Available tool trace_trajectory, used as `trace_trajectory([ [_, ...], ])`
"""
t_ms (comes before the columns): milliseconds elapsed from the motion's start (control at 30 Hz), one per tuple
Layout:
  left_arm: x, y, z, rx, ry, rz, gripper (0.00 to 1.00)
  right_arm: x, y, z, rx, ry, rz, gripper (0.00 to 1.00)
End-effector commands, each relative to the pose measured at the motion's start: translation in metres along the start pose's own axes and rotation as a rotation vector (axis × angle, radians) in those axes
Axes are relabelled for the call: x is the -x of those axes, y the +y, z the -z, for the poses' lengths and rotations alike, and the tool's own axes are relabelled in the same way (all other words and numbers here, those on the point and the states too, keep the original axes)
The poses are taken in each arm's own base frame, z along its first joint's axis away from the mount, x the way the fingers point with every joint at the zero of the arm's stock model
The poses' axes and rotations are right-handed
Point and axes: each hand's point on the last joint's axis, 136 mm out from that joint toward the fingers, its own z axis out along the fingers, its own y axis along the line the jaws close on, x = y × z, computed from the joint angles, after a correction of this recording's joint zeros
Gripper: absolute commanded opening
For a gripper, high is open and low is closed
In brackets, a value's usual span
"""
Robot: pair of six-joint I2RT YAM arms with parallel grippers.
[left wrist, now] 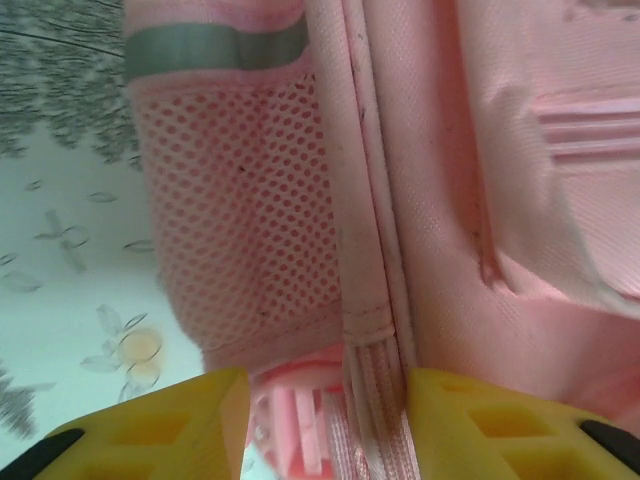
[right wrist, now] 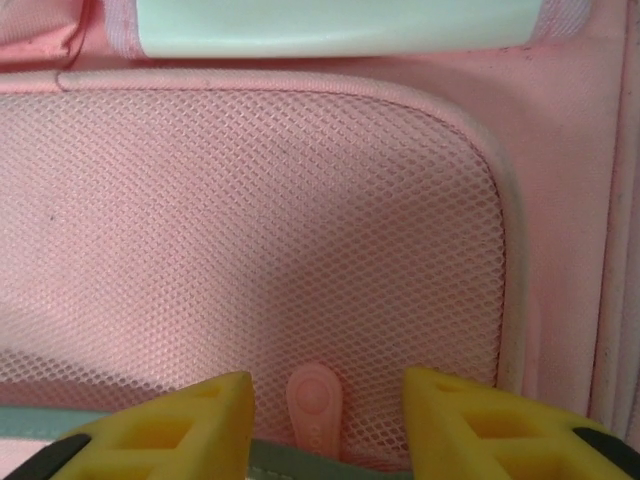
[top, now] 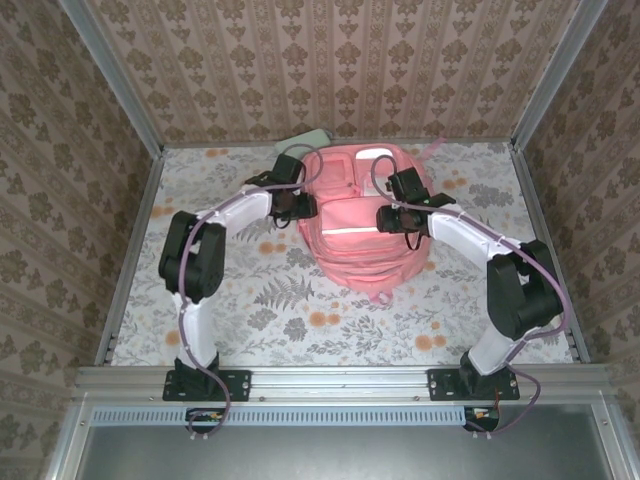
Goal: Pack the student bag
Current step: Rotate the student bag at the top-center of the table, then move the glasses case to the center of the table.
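Pink student bag (top: 355,250) — seemingly closed, contents hidden.

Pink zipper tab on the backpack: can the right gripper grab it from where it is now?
Probably yes. The pink pull tab lies right between the right gripper's open jaws, flat on the student bag's mesh pocket. Nothing covers it, so closing a little lower should catch it.
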Motion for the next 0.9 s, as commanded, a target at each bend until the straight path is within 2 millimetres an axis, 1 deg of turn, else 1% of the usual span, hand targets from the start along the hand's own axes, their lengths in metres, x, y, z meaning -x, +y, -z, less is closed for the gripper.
trace_trajectory([
  [0, 0.016, -0.015, -0.015, -0.056, -0.001, 0.016, 0.46, -0.042, 0.002, 0.01, 0.022, 0.087, -0.048, 0.41],
  [100, 0.026, -0.03, -0.024, -0.093, -0.007, -0.009, 0.47, -0.065, 0.004, 0.017, 0.033, 0.102, -0.076, 0.4],
  [133, 0.029, -0.031, -0.025, -0.09, -0.008, -0.01, 0.48, -0.07, 0.006, 0.019, 0.036, 0.101, -0.075, 0.41],
  [200, 0.035, -0.031, -0.022, -0.088, -0.014, -0.005, 0.51, -0.075, 0.0, 0.021, 0.019, 0.095, -0.078, 0.41],
  [233, 0.037, -0.029, -0.018, -0.085, -0.021, -0.001, 0.55, -0.075, -0.002, 0.02, 0.01, 0.091, -0.068, 0.41],
  [267, 0.041, -0.027, -0.011, -0.083, -0.037, 0.001, 0.58, -0.074, -0.004, 0.02, 0.004, 0.089, -0.062, 0.42],
  [367, 0.057, -0.02, 0.015, -0.082, -0.106, 0.009, 0.61, -0.069, -0.007, 0.018, -0.001, 0.091, -0.05, 0.43],
  [400, 0.062, -0.022, 0.024, -0.09, -0.131, 0.007, 0.62, -0.067, -0.007, 0.018, -0.001, 0.092, -0.047, 0.43],
  [433, 0.076, -0.008, 0.032, -0.081, -0.166, 0.03, 0.63, -0.063, -0.005, 0.019, 0.004, 0.086, -0.043, 0.43],
  [467, 0.085, -0.007, 0.038, -0.089, -0.193, 0.032, 0.63, -0.06, -0.003, 0.02, 0.012, 0.081, -0.038, 0.44],
  [533, 0.103, 0.0, 0.043, -0.089, -0.244, 0.037, 0.64, -0.053, -0.001, 0.025, 0.02, 0.062, -0.039, 0.45],
  [600, 0.12, 0.005, 0.04, -0.097, -0.282, 0.051, 0.64, -0.047, 0.002, 0.032, 0.03, 0.052, -0.039, 0.46],
  [667, 0.135, 0.009, 0.032, -0.119, -0.311, 0.071, 0.65, -0.041, 0.004, 0.041, 0.037, 0.036, -0.04, 0.47],
  [767, 0.159, 0.009, 0.021, -0.182, -0.35, 0.09, 0.65, -0.034, 0.009, 0.058, 0.061, 0.0, -0.051, 0.5],
  [800, 0.166, 0.009, 0.017, -0.203, -0.361, 0.099, 0.65, -0.034, 0.01, 0.06, 0.065, -0.001, -0.054, 0.51],
  [833, 0.173, 0.009, 0.014, -0.223, -0.373, 0.106, 0.65, -0.03, 0.012, 0.071, 0.08, -0.031, -0.058, 0.52],
  [867, 0.182, 0.007, 0.011, -0.248, -0.39, 0.115, 0.65, -0.029, 0.014, 0.077, 0.088, -0.045, -0.064, 0.53],
])
